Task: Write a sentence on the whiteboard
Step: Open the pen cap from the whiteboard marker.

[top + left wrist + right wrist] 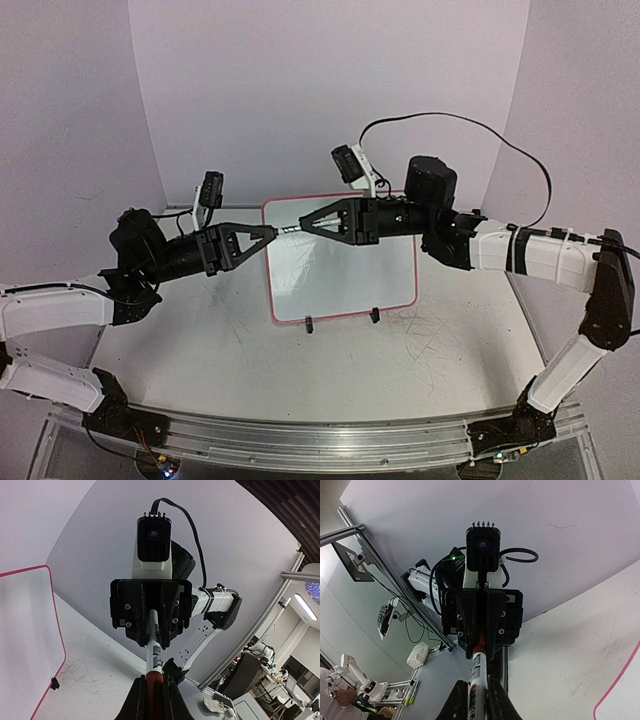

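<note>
The whiteboard (345, 285), white with a pink-red rim, stands tilted on two black clip feet (308, 323) at mid-table. Its right part shows in the left wrist view (25, 630). No sentence is in view on its face. Above its top left corner a marker (289, 229) hangs level between both grippers. My left gripper (272, 231) is shut on the marker's red cap (154, 692). Facing it, my right gripper (304, 226) is part open around the white barrel (480, 672). The two fingertip pairs nearly meet.
The scuffed white tabletop (230, 350) lies under the arms. An aluminium rail (320, 438) runs along the near edge. White walls close off the back and sides. A black cable (470, 125) loops above the right arm.
</note>
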`<act>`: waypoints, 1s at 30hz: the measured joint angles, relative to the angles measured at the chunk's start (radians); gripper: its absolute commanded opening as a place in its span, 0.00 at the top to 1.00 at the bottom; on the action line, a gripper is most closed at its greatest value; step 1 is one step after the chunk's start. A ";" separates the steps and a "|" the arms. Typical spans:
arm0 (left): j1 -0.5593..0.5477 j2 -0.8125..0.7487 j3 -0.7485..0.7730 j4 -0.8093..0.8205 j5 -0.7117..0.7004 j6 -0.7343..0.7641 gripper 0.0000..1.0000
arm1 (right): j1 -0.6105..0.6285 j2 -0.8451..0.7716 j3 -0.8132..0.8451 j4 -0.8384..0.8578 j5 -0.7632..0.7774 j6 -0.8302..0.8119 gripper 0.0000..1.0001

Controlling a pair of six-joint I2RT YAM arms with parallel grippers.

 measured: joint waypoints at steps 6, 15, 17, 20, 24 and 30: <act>0.000 0.000 -0.006 0.005 -0.002 0.000 1.00 | 0.000 0.002 0.000 0.014 0.003 0.009 0.86; 0.000 0.000 -0.006 0.007 -0.016 0.000 1.00 | 0.000 0.013 -0.003 0.036 -0.001 0.018 0.75; 0.000 0.000 -0.006 0.007 -0.018 0.000 1.00 | 0.000 0.013 -0.004 0.036 -0.001 0.018 0.77; 0.000 0.000 -0.006 0.007 -0.018 -0.001 1.00 | 0.000 0.013 -0.004 0.037 -0.002 0.018 0.83; 0.000 0.000 -0.006 0.008 -0.017 -0.001 1.00 | 0.000 0.016 -0.004 0.035 -0.002 0.019 0.97; 0.000 0.000 -0.006 0.007 -0.018 -0.005 1.00 | 0.000 0.018 -0.004 0.038 -0.001 0.018 1.00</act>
